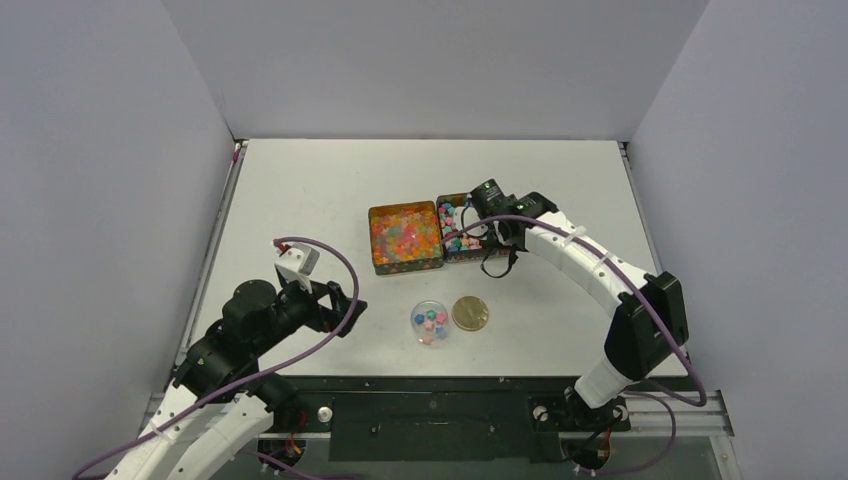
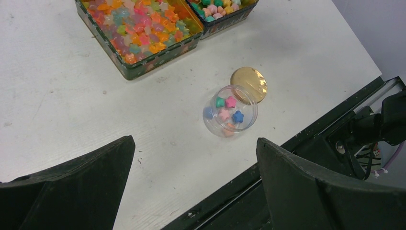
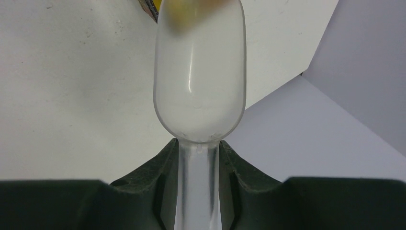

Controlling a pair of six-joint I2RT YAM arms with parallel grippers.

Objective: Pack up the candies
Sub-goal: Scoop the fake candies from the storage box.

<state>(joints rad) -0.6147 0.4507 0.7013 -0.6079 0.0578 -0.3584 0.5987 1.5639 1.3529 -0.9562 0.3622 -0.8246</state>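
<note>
Glossy translucent candies (image 1: 404, 232) fill a square tin (image 1: 407, 265), also in the left wrist view (image 2: 139, 33). Opaque candies (image 1: 450, 215) lie in a second tin (image 1: 462, 256) beside it on the right (image 2: 218, 9). A small clear jar (image 1: 430, 323) (image 2: 230, 111) holds several opaque candies, with a gold lid (image 1: 470, 313) (image 2: 249, 84) lying beside it. My right gripper (image 1: 481, 228) (image 3: 198, 155) is shut on a clear plastic spoon (image 3: 199, 72) over the second tin. A blurred yellow patch shows at the spoon's tip. My left gripper (image 1: 347, 305) (image 2: 195, 143) is open and empty, left of the jar.
The table's near edge (image 2: 306, 134) and black frame run just below the jar and lid. Grey walls enclose the table on three sides. The right arm (image 1: 590, 270) spans the table's right side.
</note>
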